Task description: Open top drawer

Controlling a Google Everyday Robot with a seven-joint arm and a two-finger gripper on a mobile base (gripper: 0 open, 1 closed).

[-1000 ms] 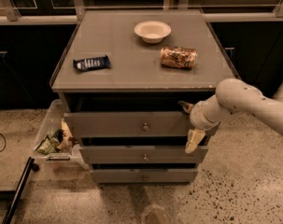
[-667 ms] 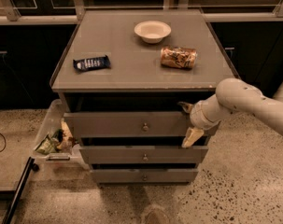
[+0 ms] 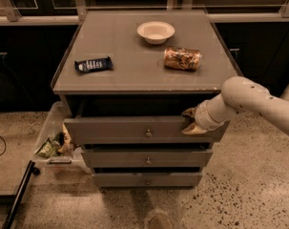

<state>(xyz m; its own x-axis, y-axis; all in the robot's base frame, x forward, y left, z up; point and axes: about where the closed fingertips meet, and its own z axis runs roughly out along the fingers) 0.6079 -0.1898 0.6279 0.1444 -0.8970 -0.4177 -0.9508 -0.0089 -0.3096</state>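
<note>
The tan two-finger gripper (image 3: 190,121) is seen at the right end of the wide grey top drawer (image 3: 129,130), jaws parted against the panel. The lower finger, hanging down a second ago, is now drawn up. The drawer is left slightly out, as before.

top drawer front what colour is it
Grey, with a brass knob, best in the camera view. The gripper sits at the top drawer's right end.

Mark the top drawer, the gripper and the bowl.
top drawer (image 3: 115,129): camera view, front panel, left half.
gripper (image 3: 190,121): camera view, its tip, at the drawer's right end.
bowl (image 3: 155,38): camera view, near outer wall.
</note>
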